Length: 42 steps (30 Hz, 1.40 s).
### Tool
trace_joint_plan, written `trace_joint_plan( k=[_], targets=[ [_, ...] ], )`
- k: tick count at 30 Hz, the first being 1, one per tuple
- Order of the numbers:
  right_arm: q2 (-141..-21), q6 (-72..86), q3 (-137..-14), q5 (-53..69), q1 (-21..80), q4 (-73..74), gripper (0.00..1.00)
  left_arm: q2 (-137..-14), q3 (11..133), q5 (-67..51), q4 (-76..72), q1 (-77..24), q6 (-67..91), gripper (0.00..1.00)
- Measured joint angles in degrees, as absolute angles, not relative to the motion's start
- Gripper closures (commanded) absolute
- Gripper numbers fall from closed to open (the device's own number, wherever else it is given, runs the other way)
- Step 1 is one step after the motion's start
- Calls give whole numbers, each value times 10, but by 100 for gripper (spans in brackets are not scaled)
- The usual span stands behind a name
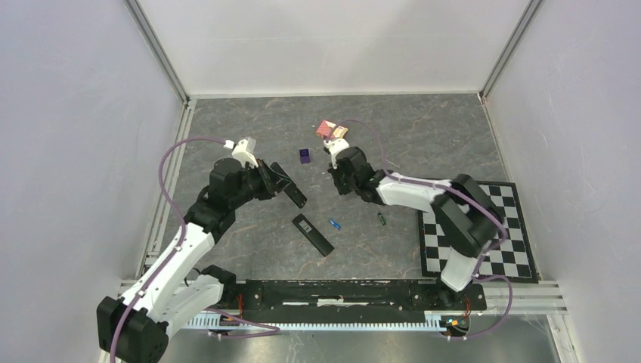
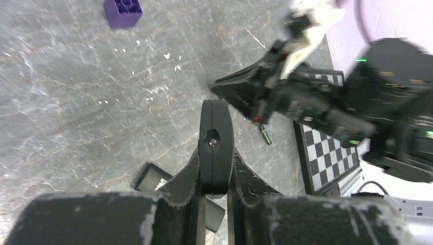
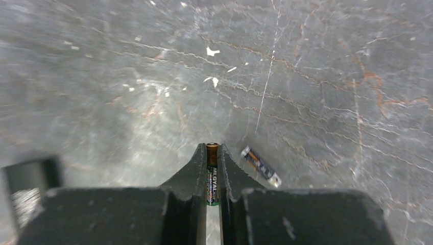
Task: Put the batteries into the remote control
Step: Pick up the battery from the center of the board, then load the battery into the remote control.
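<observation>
The remote control's cover is a flat black bar with a pale grey patch, lying mid-table; it also shows in the left wrist view (image 2: 152, 179). My left gripper (image 1: 268, 175) (image 2: 215, 155) is shut on the remote control and holds it above the table. My right gripper (image 1: 338, 187) (image 3: 212, 149) is shut on a thin battery (image 3: 212, 173) with an orange tip and a green end. The blue battery (image 1: 335, 224) (image 3: 260, 166) lies on the table in front of my right fingers. The dark green battery (image 1: 382, 218) (image 2: 266, 135) lies further right.
A small purple cube (image 1: 305, 156) (image 2: 123, 11) sits behind the grippers. A red-and-white box (image 1: 331, 129) lies at the back. A checkerboard mat (image 1: 484, 234) (image 2: 327, 153) lies at the right under the right arm. Metal frame rails border the table.
</observation>
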<state>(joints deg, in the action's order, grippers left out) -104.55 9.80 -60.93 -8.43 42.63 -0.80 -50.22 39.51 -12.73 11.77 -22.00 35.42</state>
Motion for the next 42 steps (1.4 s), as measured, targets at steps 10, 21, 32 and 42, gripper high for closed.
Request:
trace_joint_plan(
  k=[10, 21, 32, 42],
  targets=[
    [-740, 166, -460, 24, 426, -127, 95, -549, 343, -203, -5, -220, 424, 98],
    [-662, 241, -388, 156, 443, -275, 95, -590, 337, -320, -193, -220, 570, 98],
    [-662, 226, -388, 181, 461, -300, 94, -590, 337, -355, -250, -220, 654, 98],
    [-655, 191, -388, 200, 464, -299, 83, -590, 337, -364, -259, -220, 676, 98]
  ],
)
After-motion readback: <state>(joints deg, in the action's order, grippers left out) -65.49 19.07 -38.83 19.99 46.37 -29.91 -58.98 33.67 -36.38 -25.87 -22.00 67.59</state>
